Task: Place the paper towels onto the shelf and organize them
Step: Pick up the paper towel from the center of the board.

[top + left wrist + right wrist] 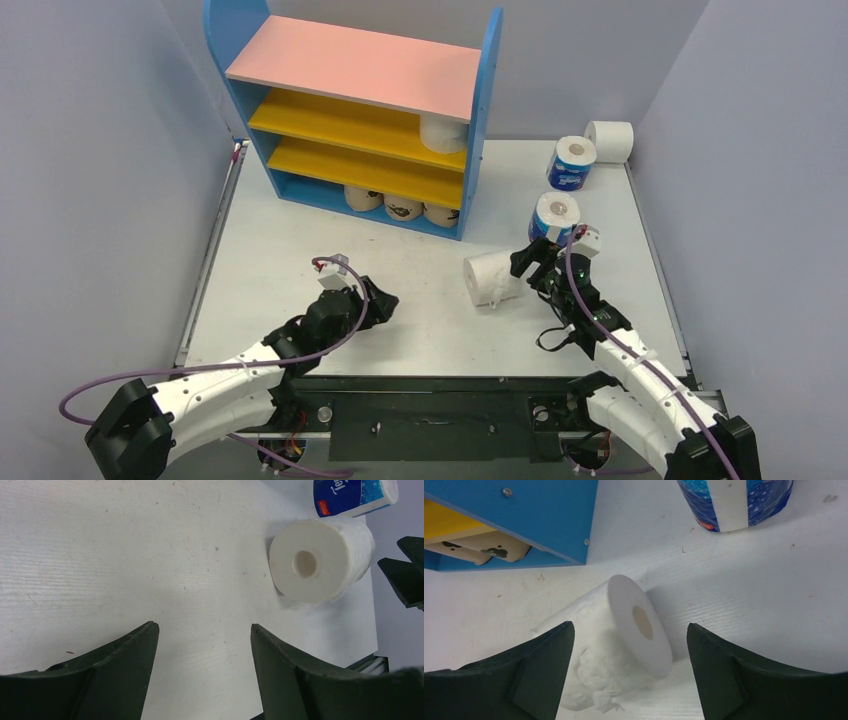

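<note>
Top view: a shelf with blue side panels, a pink top board and 2 yellow boards stands at the far left of a white table. 1 shelved white roll stands at the right end of the upper yellow board. 3 tan printed rolls sit in a row on the blue base. Right of the shelf, 2 blue-wrapped rolls stand upright, and a far white roll lies in the far right corner. A fallen white roll lies on its side near the table's middle. The right gripper is just beside it. The left gripper is low over bare table, well apart from every roll.

Left wrist view: the left gripper is spread wide with nothing between its jaws. Ahead lies the fallen white roll, its hollow core facing the camera, with a blue-wrapped roll beyond it.

Right wrist view: the right gripper is spread wide, grasping nothing. The fallen white roll lies between its jaws, its outer sheet crumpled at the near end. The shelf's blue side panel is behind it.
</note>
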Tool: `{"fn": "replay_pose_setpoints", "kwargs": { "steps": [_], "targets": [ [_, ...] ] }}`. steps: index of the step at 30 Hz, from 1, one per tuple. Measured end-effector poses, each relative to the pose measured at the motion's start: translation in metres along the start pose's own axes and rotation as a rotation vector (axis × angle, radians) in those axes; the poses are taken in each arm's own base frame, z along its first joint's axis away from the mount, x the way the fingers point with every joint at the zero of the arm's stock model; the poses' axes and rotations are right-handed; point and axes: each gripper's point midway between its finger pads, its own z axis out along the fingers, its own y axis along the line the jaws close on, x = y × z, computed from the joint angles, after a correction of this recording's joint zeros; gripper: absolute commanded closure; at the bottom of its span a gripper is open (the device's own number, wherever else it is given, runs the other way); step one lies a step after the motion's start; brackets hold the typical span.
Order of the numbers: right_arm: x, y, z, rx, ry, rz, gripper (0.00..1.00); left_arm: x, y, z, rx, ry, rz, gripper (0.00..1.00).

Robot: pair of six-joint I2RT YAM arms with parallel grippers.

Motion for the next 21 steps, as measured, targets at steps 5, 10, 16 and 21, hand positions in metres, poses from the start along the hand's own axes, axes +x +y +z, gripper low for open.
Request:
{"fn": "replay_pose_setpoints", "kwargs": {
  "steps": [5, 10, 16, 21],
  "targets": [
    [0.015, -0.006, 0.014, 0.01, 0.071, -0.008, 0.23, 0.003, 0.003, 0.002, -0.015, 0.011, 0.007, 0.35],
    [0.029, 0.009, 0.017, -0.058, 0.124, -0.005, 0.23, 0.001, -0.001, 0.004, -0.015, 0.011, 0.011, 0.35],
    [0.052, 0.038, 0.005, -0.169, 0.163, -0.016, 0.23, 0.002, 0.0, 0.006, -0.02, 0.015, 0.016, 0.35],
    [0.074, 0.058, -0.009, -0.231, 0.201, -0.015, 0.23, 0.005, 0.002, 0.008, -0.03, 0.025, 0.022, 0.35]
  ]
}}
